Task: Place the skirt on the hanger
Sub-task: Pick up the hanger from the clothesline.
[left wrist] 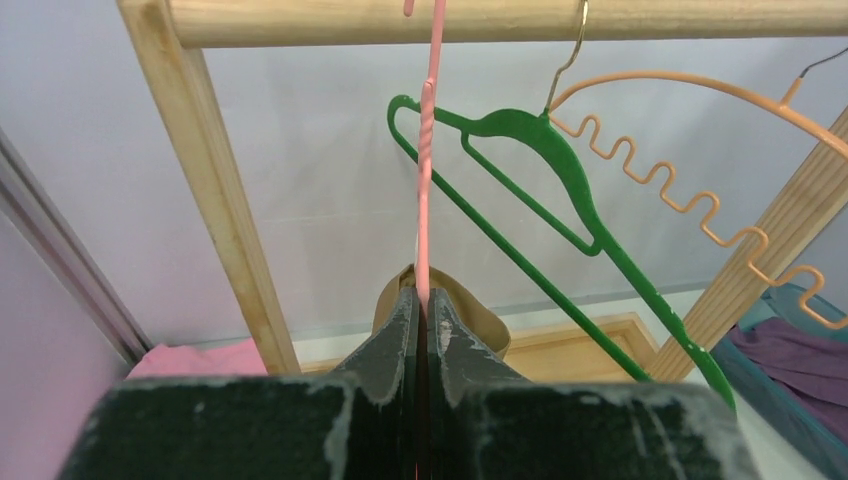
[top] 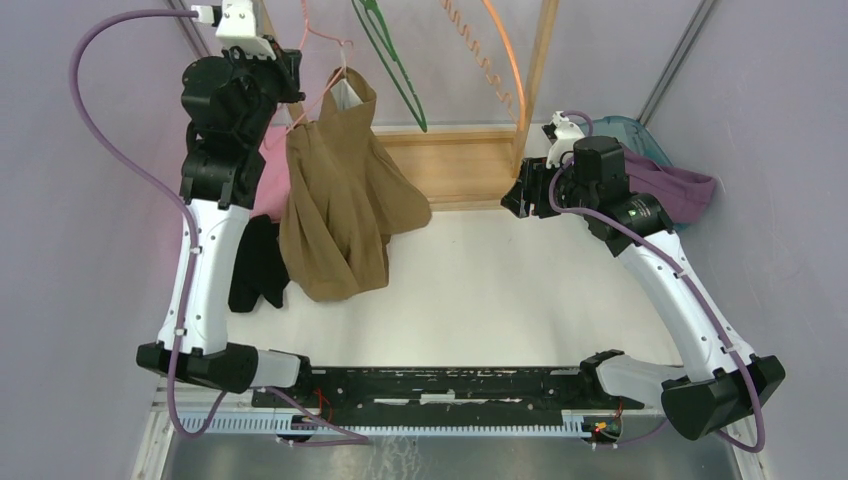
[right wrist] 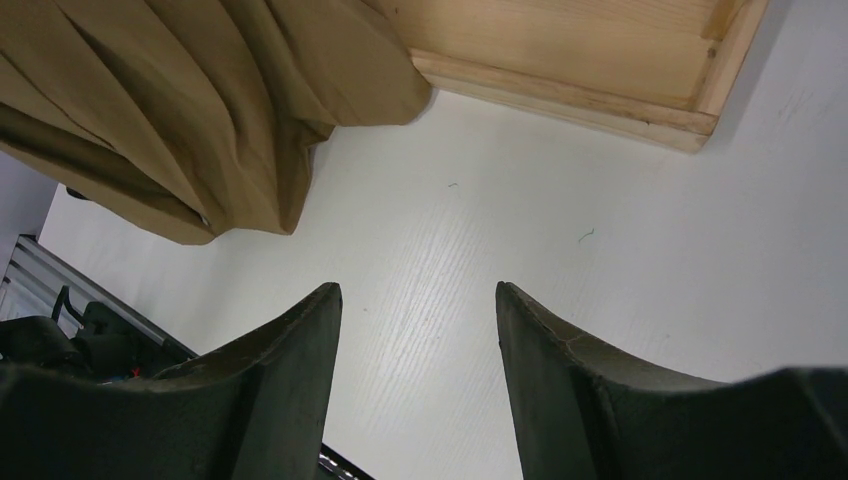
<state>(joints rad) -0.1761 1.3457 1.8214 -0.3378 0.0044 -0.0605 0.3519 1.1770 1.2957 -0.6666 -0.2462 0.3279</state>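
The brown skirt (top: 340,200) hangs from the pink hanger (top: 322,90) at the back left, and its hem reaches the white table (top: 500,290). My left gripper (top: 288,75) is shut on that pink hanger's wire (left wrist: 424,180), with the skirt's waistband (left wrist: 480,322) just behind the fingertips. The hanger's top reaches the wooden rod (left wrist: 600,18); whether it rests on the rod I cannot tell. My right gripper (top: 515,195) hovers open and empty above the table (right wrist: 418,292), to the right of the skirt (right wrist: 200,110).
A green hanger (left wrist: 560,170) and an orange wavy hanger (left wrist: 690,200) hang on the same rod to the right. The rack's wooden base (top: 455,160) lies at the back. Black (top: 258,265) and pink (top: 270,175) garments lie left; a purple one (top: 685,185) sits right.
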